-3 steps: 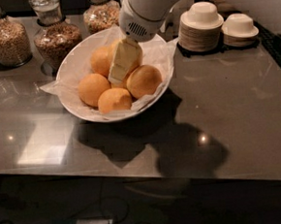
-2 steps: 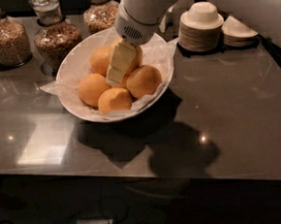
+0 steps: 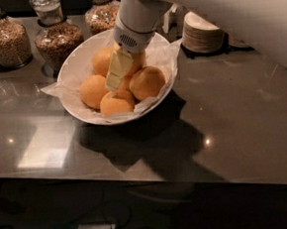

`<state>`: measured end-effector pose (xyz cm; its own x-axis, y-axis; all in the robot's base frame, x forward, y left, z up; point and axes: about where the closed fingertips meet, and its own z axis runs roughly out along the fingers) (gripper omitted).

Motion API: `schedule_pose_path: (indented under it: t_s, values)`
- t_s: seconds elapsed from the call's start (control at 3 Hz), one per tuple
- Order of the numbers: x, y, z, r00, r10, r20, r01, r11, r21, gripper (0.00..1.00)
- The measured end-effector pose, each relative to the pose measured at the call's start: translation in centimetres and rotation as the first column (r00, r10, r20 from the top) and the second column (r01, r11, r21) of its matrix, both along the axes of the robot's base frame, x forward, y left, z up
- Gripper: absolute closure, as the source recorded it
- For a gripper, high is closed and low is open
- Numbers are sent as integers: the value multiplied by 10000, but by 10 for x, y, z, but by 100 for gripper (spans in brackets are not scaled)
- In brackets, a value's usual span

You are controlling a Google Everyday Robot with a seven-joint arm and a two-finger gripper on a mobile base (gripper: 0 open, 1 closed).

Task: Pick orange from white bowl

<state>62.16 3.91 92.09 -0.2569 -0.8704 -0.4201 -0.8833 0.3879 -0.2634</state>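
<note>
1. The white bowl (image 3: 77,60) sat on the far left part of a dark, glossy tabletop (image 3: 233,124), lined with crinkled white paper (image 3: 171,48) that spilled over its rim on both the left and the right.
2. Several oranges lay inside the bowl, crowded together: one on the left (image 3: 92,91), one at the near edge (image 3: 117,103), one on the right (image 3: 147,82) and one at the far side (image 3: 103,60).
3. The robot's white arm (image 3: 138,15) came in from the upper right and slanted down over the bowl.
4. The gripper (image 3: 114,82) was down inside the bowl, in the middle of the cluster, with its pale yellow tip among the left, near and right oranges.
5. The gripper was not gripping an orange, but whether it was open or closed could not be told, since it was seen side-on against the fruit.
6. No orange was lifted clear; all of them rested in the bowl.
7. Three glass jars of grain or nuts (image 3: 6,42) (image 3: 54,38) (image 3: 101,15) stood along the far left edge, behind the bowl.
8. A stack of small white dishes (image 3: 202,32) stood to the right of the bowl, at the far side, apart from it.
</note>
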Motion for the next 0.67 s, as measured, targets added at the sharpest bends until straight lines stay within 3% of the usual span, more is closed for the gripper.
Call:
schedule_pose_path:
  t_s: [0.33, 0.67]
  values:
    - [0, 0, 0, 10000, 0, -1, 0, 10000, 0, 0]
    - [0, 0, 0, 10000, 0, -1, 0, 10000, 0, 19]
